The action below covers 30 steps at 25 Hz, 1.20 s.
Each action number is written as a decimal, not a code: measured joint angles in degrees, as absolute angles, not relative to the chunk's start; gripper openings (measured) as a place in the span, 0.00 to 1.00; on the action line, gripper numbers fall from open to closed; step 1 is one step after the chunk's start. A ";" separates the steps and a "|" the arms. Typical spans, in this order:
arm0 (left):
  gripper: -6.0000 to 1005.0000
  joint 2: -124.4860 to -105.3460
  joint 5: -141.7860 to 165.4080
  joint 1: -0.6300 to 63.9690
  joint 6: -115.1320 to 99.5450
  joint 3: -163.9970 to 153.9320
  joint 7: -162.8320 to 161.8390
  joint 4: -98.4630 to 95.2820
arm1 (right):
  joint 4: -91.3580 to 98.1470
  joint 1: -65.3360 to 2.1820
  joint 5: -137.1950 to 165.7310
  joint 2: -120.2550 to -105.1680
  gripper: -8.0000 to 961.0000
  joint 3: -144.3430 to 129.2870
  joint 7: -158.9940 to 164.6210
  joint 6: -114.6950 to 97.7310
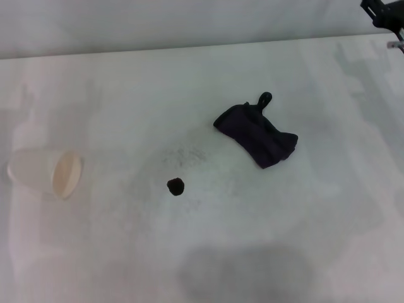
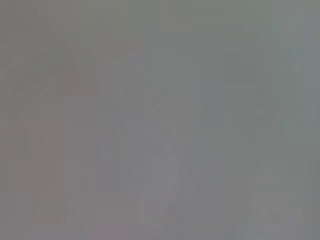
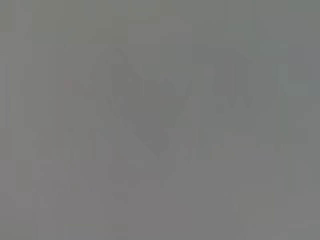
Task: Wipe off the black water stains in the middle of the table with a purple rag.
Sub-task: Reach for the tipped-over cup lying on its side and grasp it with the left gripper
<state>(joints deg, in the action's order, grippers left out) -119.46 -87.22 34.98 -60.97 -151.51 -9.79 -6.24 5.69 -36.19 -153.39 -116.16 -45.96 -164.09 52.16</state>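
Note:
The purple rag (image 1: 257, 132) lies crumpled on the white table (image 1: 303, 240), right of the middle, with its small loop pointing to the far side. The black water stain (image 1: 175, 185) is a small glossy blob near the middle, to the left of the rag and nearer to me, apart from it. A dark part of my right gripper (image 1: 384, 15) shows at the far right corner of the head view, well away from the rag. My left gripper is out of view. Both wrist views show only flat grey.
A pale translucent cup (image 1: 45, 172) lies on its side at the left of the table, its mouth facing right. Faint grey speckles (image 1: 184, 155) lie between the stain and the rag. The table's far edge (image 1: 189, 48) meets a light wall.

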 joint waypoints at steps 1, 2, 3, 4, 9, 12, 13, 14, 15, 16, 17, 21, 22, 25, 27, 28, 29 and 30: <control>0.88 -119.46 -87.16 34.37 -61.47 -151.53 -9.87 -6.66 | 5.18 -35.78 -153.36 -116.17 0.89 -46.00 -164.09 54.14; 0.88 -119.46 -87.04 33.66 -61.94 -151.53 -9.90 -7.06 | 4.55 -35.24 -153.34 -116.19 0.89 -46.04 -164.06 56.07; 0.88 -119.47 -86.80 32.91 -62.46 -151.52 -9.92 -7.57 | 3.97 -34.75 -153.33 -116.20 0.89 -46.06 -164.00 58.03; 0.88 -119.51 -86.33 32.19 -62.81 -151.56 -9.93 -8.10 | 3.43 -34.28 -153.33 -116.19 0.89 -46.13 -163.93 59.77; 0.88 -119.44 -80.84 29.19 -65.70 -151.62 -9.98 -10.48 | 0.94 -32.03 -153.25 -116.19 0.89 -46.84 -163.83 65.51; 0.88 -119.49 -80.00 27.38 -68.58 -151.61 -9.93 -11.40 | 0.79 -31.69 -153.13 -116.19 0.89 -47.78 -163.83 66.10; 0.88 -119.50 -79.97 26.90 -69.18 -151.57 -9.94 -11.62 | 0.78 -31.71 -153.08 -116.19 0.89 -48.13 -163.83 66.28; 0.88 -119.51 -79.97 26.71 -69.32 -151.56 -9.96 -11.69 | 0.79 -31.79 -153.05 -116.19 0.89 -48.26 -163.83 66.34; 0.88 -119.48 -79.97 26.59 -69.31 -151.47 -9.96 -11.73 | 0.79 -31.91 -152.96 -116.19 0.89 -48.32 -163.83 66.36; 0.88 -119.42 -80.01 26.50 -69.31 -151.38 -10.41 -11.84 | 0.79 -32.00 -152.86 -116.19 0.89 -48.33 -163.83 66.36; 0.88 -119.37 -80.03 26.49 -69.31 -151.32 -10.90 -11.95 | 0.88 -32.04 -152.75 -116.19 0.89 -48.33 -163.83 66.36; 0.88 -117.68 -75.31 27.37 -69.53 -151.44 -25.49 -10.41 | 1.32 -32.00 -152.61 -116.18 0.89 -48.34 -163.83 66.23; 0.88 -117.01 -73.42 27.75 -69.71 -151.41 -29.51 -9.50 | 1.34 -32.03 -152.61 -116.16 0.89 -48.34 -163.83 66.17; 0.87 -115.16 -66.98 29.23 -71.10 -151.49 -44.69 -4.42 | 1.41 -32.59 -152.61 -116.05 0.89 -48.34 -163.83 65.79; 0.87 -114.72 -63.17 30.25 -74.23 -151.59 -56.04 2.04 | 1.48 -33.40 -152.61 -116.02 0.89 -48.34 -163.83 65.08; 0.87 -114.72 -63.17 30.25 -74.23 -151.59 -56.04 2.04 | 1.54 -33.83 -152.61 -116.02 0.89 -48.34 -163.83 64.54; 0.87 -114.76 -62.42 30.70 -75.38 -151.88 -58.70 4.35 | 1.65 -34.17 -152.61 -116.01 0.89 -48.34 -163.83 63.98; 0.87 -114.84 -61.90 31.17 -76.27 -152.46 -60.91 6.37 | 1.83 -34.37 -152.61 -115.99 0.89 -48.34 -163.83 63.50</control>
<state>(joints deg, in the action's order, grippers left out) -114.84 -61.90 31.17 -76.27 -152.46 -60.91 6.37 1.83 -34.37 -152.61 -115.99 -48.34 -163.83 63.50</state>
